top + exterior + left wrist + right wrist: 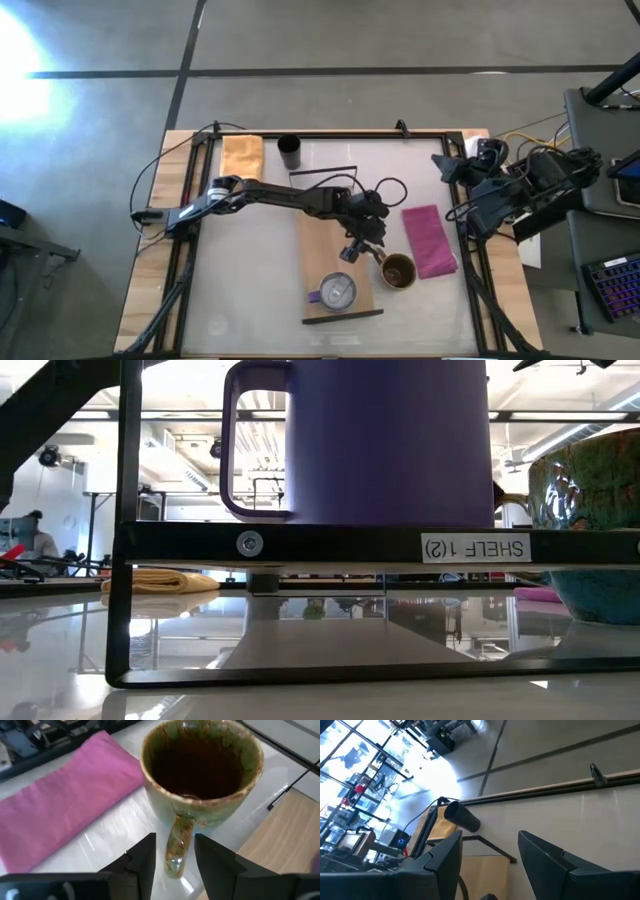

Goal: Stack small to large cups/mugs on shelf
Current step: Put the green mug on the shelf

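Note:
The brown mug [398,270] stands on the table just right of the light-wood shelf [325,240]. My left gripper [368,252] is open right beside it. In the left wrist view the fingers [145,860] stand on either side of the mug's handle [177,845], with narrow gaps showing. The silvery-grey mug with the purple handle [337,291] stands on the shelf's near end. It fills the low view as a purple mug [390,440]. The small black cup [289,152] stands by the far edge. My right gripper [447,165] waits open at the table's right far corner.
A magenta cloth [430,240] lies just right of the brown mug. An orange cloth [242,155] lies at the far left, beside the black cup. A thin dark frame piece [325,170] lies beyond the shelf's far end. Cables and equipment crowd the right edge.

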